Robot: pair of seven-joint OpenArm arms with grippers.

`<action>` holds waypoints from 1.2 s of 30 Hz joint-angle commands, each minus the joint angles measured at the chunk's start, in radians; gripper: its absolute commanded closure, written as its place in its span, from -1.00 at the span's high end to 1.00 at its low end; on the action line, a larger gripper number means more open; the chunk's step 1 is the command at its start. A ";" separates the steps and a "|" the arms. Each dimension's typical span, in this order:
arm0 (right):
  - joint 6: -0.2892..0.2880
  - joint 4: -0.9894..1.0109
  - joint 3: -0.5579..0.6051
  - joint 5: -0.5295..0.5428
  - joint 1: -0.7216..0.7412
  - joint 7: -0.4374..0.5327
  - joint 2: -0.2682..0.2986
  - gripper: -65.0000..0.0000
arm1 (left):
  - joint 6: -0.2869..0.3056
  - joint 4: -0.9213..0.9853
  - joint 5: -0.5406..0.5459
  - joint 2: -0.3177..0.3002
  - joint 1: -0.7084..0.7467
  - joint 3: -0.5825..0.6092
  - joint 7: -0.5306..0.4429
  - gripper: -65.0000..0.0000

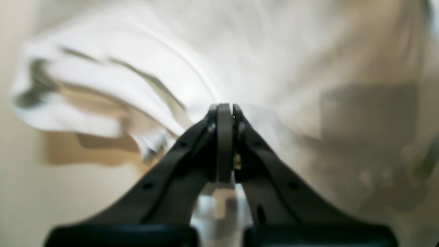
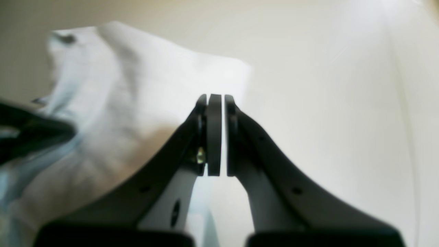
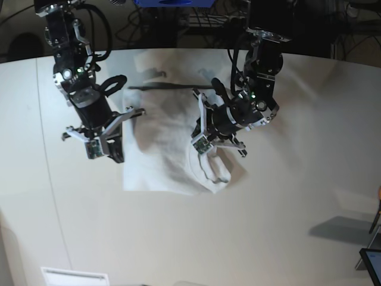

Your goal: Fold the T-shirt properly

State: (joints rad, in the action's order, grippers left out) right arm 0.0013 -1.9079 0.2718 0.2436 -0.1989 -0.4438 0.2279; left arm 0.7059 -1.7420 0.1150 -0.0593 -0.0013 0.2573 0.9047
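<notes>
The table (image 3: 286, 226) is broad and smooth, so the cloth can slide on it rather than crease. The shirt (image 3: 158, 155) lies bunched near the table's middle, between the two arms, its near edge fairly straight but its right side rumpled into a rolled lump. A fold made over that lump would probably trap the wrinkles and leave a crooked stack.

The left hand (image 3: 208, 146) sits over the rumpled side, jaws clenched; in its wrist view white cloth appears pinched at the tips, so it seems to be grasping the shirt. If that pinch is shallow, the cloth may slip out mid-lift.

The right hand (image 3: 110, 146) hangs at the shirt's other edge, jaws clenched; cloth crowds its tips, but a grip cannot be confirmed. A one-sided pull would skew the shirt.
</notes>
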 commanded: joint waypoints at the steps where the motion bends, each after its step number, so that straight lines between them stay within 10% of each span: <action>1: 0.009 -0.002 0.005 0.004 0.034 0.023 0.008 -0.94 | -0.008 -0.017 0.024 0.011 -0.019 -0.042 -0.017 -1.00; 18: 0.009 0.212 0.094 0.041 0.227 0.020 -0.043 -0.94 | -0.008 0.267 0.074 0.117 -0.182 -0.189 -0.109 -1.00; 36: -0.086 0.565 0.086 0.041 0.405 0.096 -0.043 -0.94 | -0.008 0.351 0.073 0.031 -0.190 -0.189 -0.109 -1.00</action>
State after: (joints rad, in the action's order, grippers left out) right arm -0.0853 -1.3342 0.3641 0.2859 0.1829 -0.3592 0.1787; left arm 0.6937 -1.3830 0.1898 -0.0231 -0.1730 0.0700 0.7948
